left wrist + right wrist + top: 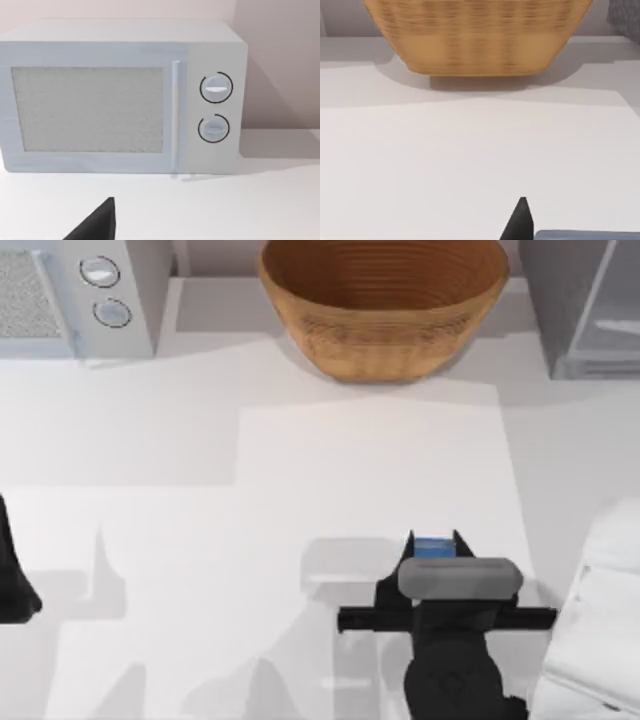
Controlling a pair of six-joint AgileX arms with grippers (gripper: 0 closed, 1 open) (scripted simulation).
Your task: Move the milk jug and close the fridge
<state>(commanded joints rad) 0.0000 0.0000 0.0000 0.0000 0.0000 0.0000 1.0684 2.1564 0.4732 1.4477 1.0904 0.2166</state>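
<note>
The milk jug (432, 547) shows its blue top at the front right of the table, and a blue-grey strip of it (585, 234) lies at the right wrist view's edge. My right gripper (434, 543) is shut on it, one dark fingertip (520, 220) tight against its side. The fridge (560, 300), grey and speckled, stands at the back right corner with its pale door panel (612, 310) set at an angle to the body. My left arm (12, 585) is parked at the table's left edge, far from both.
A large woven basket (385, 300) stands at the back centre, straight ahead of the right gripper. A light-grey appliance with two round knobs (70, 295) sits at the back left. A white bulky shape (600, 620) fills the front right corner.
</note>
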